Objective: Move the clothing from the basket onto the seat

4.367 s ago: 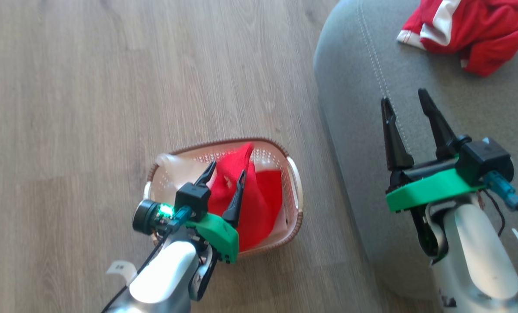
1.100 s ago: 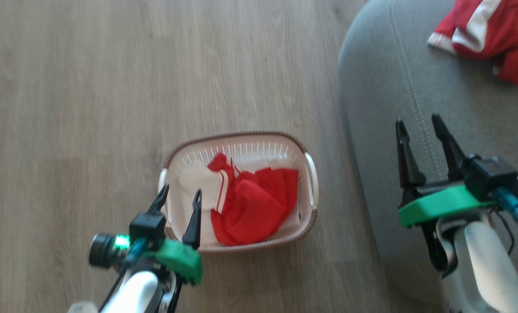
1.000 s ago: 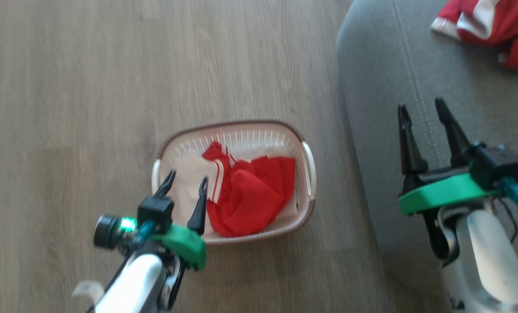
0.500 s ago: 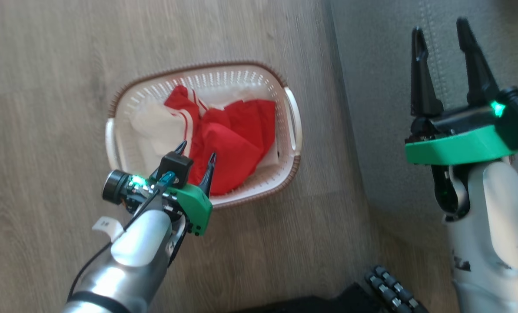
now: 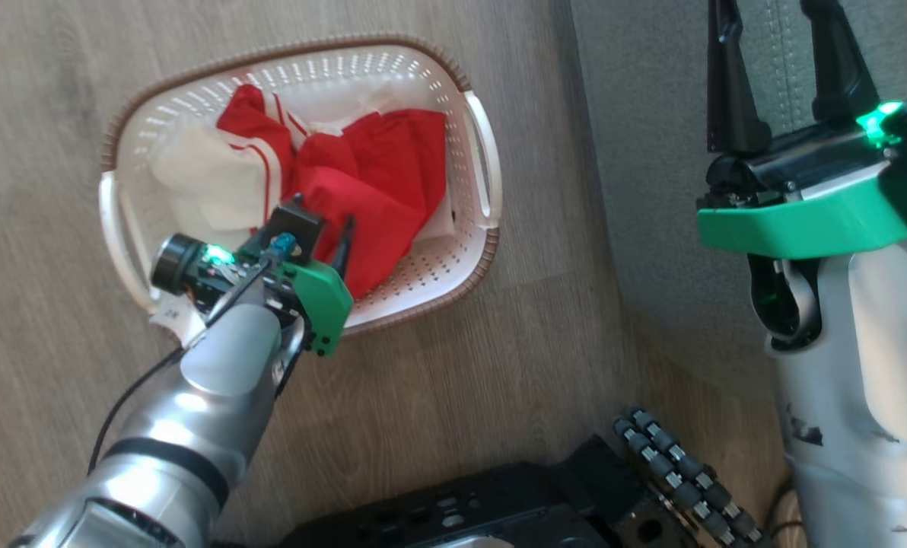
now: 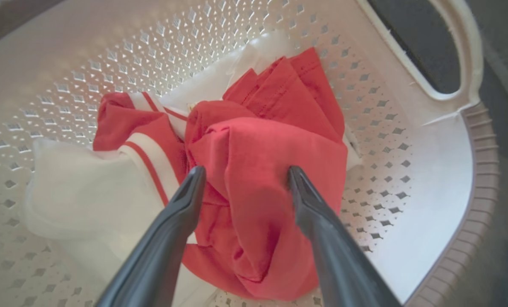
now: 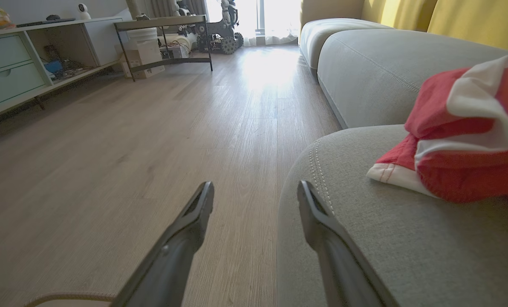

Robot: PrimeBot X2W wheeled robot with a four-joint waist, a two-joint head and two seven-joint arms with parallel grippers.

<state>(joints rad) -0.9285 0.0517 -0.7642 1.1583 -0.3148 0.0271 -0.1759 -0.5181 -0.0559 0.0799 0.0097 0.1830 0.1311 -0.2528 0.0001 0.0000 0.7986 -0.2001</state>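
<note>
Pale wood-plank floor (image 5: pixel 461 365) beneath everything. On it, at the right of the head view, the grey seat (image 5: pixel 644 190), rounded at the corner, with a line of pale stitching along its edge. On top of the seat, back from that stitched edge, a crumpled red garment (image 7: pixel 463 149) with white trim. At the bottom of the head view, the dark robot base (image 5: pixel 499 502) on the floor. Next in size, the cream perforated basket (image 5: pixel 423 270) with a brown rim, upright on the floor, near the seat's edge but apart from it, one white handle (image 5: pixel 495 186) toward the seat. Inside the basket, the clothing (image 5: pixel 370 183): red folds bunched across the middle and toward the seat-side handle, a white panel with red stripes toward the opposite end, bare perforated bottom at the near corner by the seat. Left end effector (image 6: pixel 245 170) lowered into the basket, spread wide, clamped on nothing, a hump of red cloth between its two dark fingers (image 6: pixel 181 209), tips at the fabric's surface; real contact hard to judge. Right end effector (image 7: pixel 255 184) likewise spread wide and empty, poised above the seat near its stitched edge.
</note>
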